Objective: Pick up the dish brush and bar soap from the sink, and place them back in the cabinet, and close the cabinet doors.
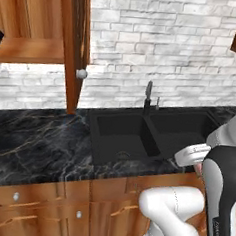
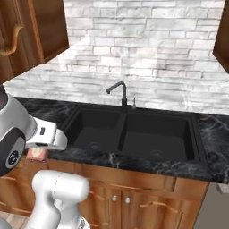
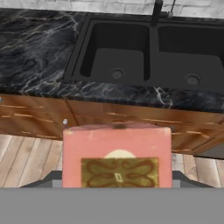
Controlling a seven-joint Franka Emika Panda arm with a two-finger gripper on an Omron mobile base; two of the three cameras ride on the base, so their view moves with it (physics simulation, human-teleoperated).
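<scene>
Between the pincer's (image 3: 117, 186) two dark tips, the bar soap (image 3: 116, 155) is sitting clamped, a pinkish-red block with its broad patterned face turning toward the hand camera and its long axis running straight across from one tip to the other. Going from left to right ahead of the pincer, black marble counter (image 3: 35, 43) is stretching out first, then the sink (image 3: 118, 57) is lying beyond and slightly above the soap, its two basins looking bare, with the faucet (image 3: 156, 11) rising at the far edge between them. Below the counter, wooden drawers (image 3: 30, 118) are facing the pincer. Far up and to the pincer's left, the cabinet (image 1: 30, 50) is standing with its door (image 1: 75, 46) swung wide. Judging by this, the soap is being carried; the next move is calling for raising it up and leftward onto the cabinet shelf.
</scene>
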